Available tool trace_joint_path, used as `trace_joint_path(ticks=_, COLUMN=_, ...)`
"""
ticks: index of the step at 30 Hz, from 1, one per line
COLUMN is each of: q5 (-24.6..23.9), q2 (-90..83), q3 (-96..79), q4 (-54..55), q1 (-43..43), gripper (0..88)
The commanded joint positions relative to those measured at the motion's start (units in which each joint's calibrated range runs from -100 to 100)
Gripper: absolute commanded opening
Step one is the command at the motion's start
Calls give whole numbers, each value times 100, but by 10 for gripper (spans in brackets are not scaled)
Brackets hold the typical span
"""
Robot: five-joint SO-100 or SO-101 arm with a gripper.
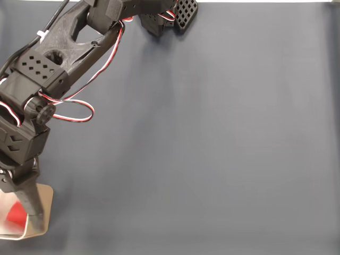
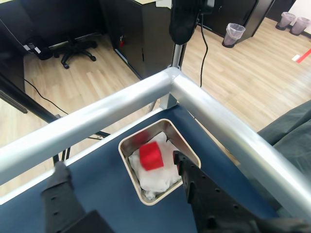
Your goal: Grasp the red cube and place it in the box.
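- Small bright red cube [image 2: 151, 156] is seen inside the beige rounded-corner box [image 2: 127, 144], on its white lining, between and beyond the fingertips, w/o contact.
- Black two-finger gripper [image 2: 119, 162] is spread wide, released, nothing held; right finger [image 2: 194, 182] is set over the box rim.
- Fixed view: cube [image 1: 16, 213] is partly hidden by the arm.

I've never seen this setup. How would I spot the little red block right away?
In the wrist view, find the corner where the two silver rails meet above the dark blue table. Just below sits a tan box lined with white. The red cube is inside it, the only bright red thing there, between the black gripper fingers.
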State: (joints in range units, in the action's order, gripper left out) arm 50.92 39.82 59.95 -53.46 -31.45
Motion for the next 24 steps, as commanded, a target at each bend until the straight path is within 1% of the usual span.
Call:
trace_joint_path(ticks=1, q5=117, q2=-160, q3=292, q4=10, q1=-58, gripper=564)
trace_joint_path(ticks=24, q5=39, q2=-169, q3=265, q4=305, q1=-65, gripper=566)
